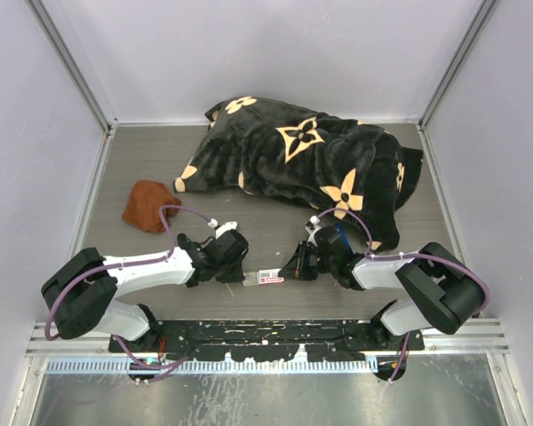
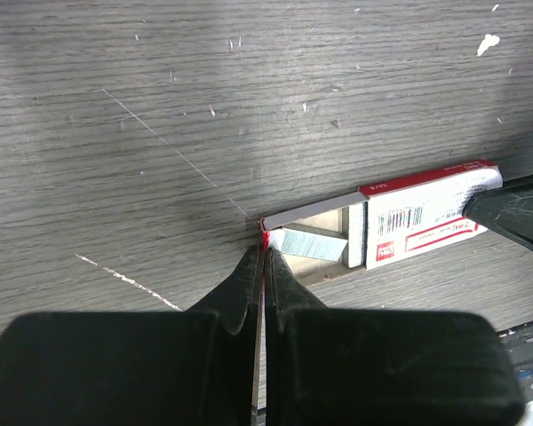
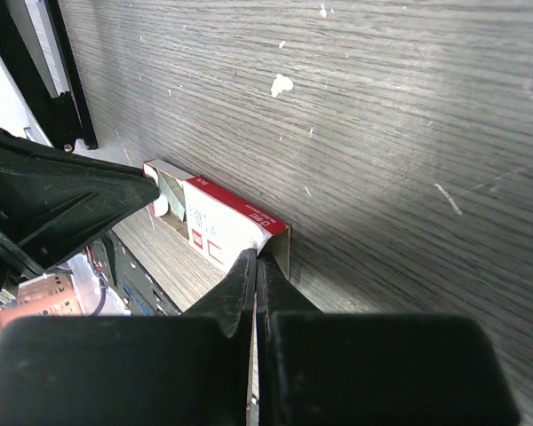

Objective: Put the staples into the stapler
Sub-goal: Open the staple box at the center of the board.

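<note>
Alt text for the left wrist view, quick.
The shut left gripper pinches the end of the staple box's grey inner tray, slid partly out of its red-and-white sleeve, exposing a staple strip, on a grey wood-grain table.

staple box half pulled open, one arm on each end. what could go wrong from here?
1. The left end effector appears to pinch only the thin end of the inner tray, and the right end effector only the end flap of the sleeve. Either cardboard edge may tear or slip out.
2. The staple strip lies loose in the exposed tray; a jerk or tilt might spill it onto the table.
</note>
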